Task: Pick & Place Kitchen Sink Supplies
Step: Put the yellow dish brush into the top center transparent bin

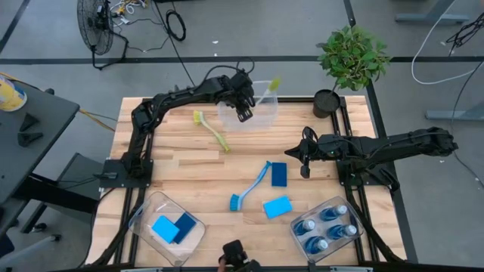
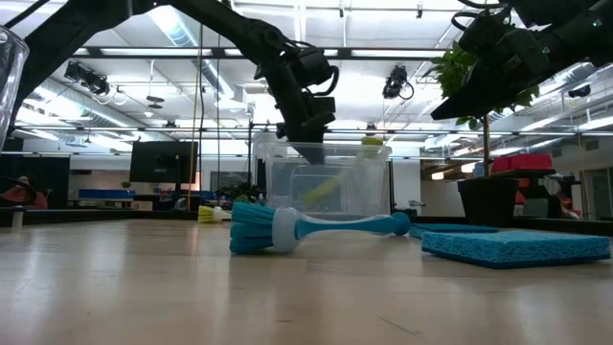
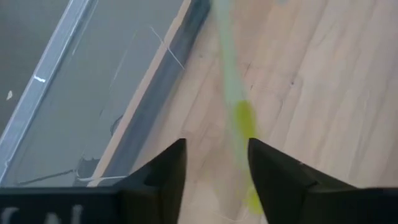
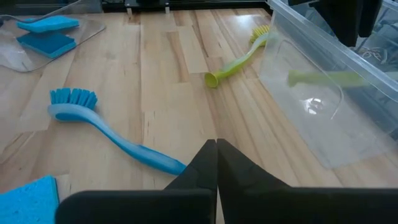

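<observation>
My left gripper is open, over the near rim of a clear bin at the table's far side. A yellow-green brush stands slanted in that bin, its top leaning on the far right rim. It shows blurred just beyond my open fingers. A second yellow-green brush lies flat left of the bin. A blue brush, a dark blue sponge and a light blue sponge lie mid-table. My right gripper is shut, above the table right of them.
A clear bin at the near left holds two blue sponges. Another bin at the near right holds several blue bottles. A potted plant stands at the far right corner. Bare wood lies between the brushes and the left bin.
</observation>
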Robot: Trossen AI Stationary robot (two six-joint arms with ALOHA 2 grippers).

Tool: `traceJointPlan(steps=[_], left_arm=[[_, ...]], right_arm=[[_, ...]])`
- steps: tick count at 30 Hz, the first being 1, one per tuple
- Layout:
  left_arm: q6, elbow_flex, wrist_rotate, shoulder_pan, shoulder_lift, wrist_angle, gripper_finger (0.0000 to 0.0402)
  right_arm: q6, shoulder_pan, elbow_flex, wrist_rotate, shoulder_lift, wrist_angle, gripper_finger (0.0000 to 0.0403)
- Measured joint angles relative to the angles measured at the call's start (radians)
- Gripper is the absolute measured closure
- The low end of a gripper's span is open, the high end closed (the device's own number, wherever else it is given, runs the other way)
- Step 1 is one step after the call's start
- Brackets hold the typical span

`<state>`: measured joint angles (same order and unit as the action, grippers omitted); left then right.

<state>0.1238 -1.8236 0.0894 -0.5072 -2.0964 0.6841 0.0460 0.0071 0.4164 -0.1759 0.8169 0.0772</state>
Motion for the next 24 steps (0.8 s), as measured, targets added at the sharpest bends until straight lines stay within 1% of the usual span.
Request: traceJointPlan(steps=[4,8,13,19,24], left_arm=[[-0.004,0.0,0.0,0.001,0.006,0.009,0.0176],[0.015,0.0,0.005,0.003,0.046,0.031,0.0149],[0.069,0.0,0.024,0.006,0.137,0.134,0.0149],[0.046,-0.001,0.036,0.0,0.245,0.277,0.0161],[0.172,-0.001,-0.039,0.002,0.284,0.465,0.0163]], right_arm=[[0.0,0.0,0.0,0.0,0.0,0.0,0.0399],[0.0,0.0,0.0,0.0,0.0,0.0,0.0399],[0.0,0.0,0.0,0.0,0.0,0.002,0.0399],[0.0,0.0,0.0,0.0,0.0,0.006,0.0399],[0.0,0.0,0.0,0.0,0.0,0.007,0.0399]])
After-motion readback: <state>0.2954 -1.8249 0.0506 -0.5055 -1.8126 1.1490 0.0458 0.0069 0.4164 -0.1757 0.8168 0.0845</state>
